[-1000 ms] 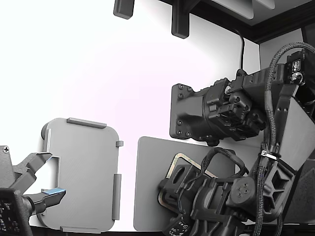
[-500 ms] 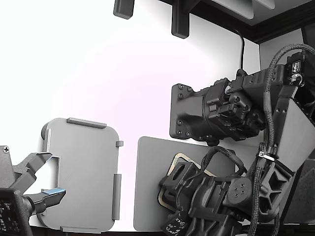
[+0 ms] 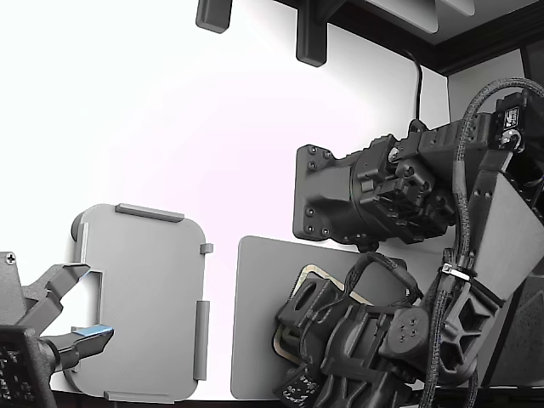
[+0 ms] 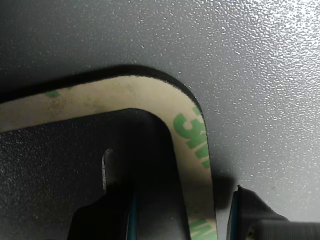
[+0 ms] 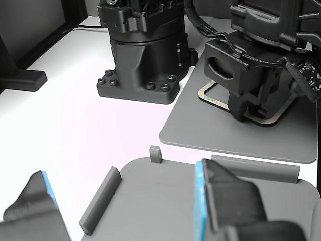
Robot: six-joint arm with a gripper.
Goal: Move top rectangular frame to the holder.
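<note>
Between parted fingers (image 4: pixel 115 212), frame (image 4: pixel 190 135) strip, contact perhaps unmade

frame (image 3: pixel 316 272) mostly hidden by end effector (image 3: pixel 299 361)

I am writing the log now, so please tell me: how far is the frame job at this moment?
Early stage. Done: the gripper is down at the thin beige rectangular frame, its fingers straddling one side. In hand: the grasp; the frame lies flat on the dark grey mat, not yet lifted. Left: closing, lifting, and carrying it to the light grey tabbed holder tray, which holds no frame.
</note>
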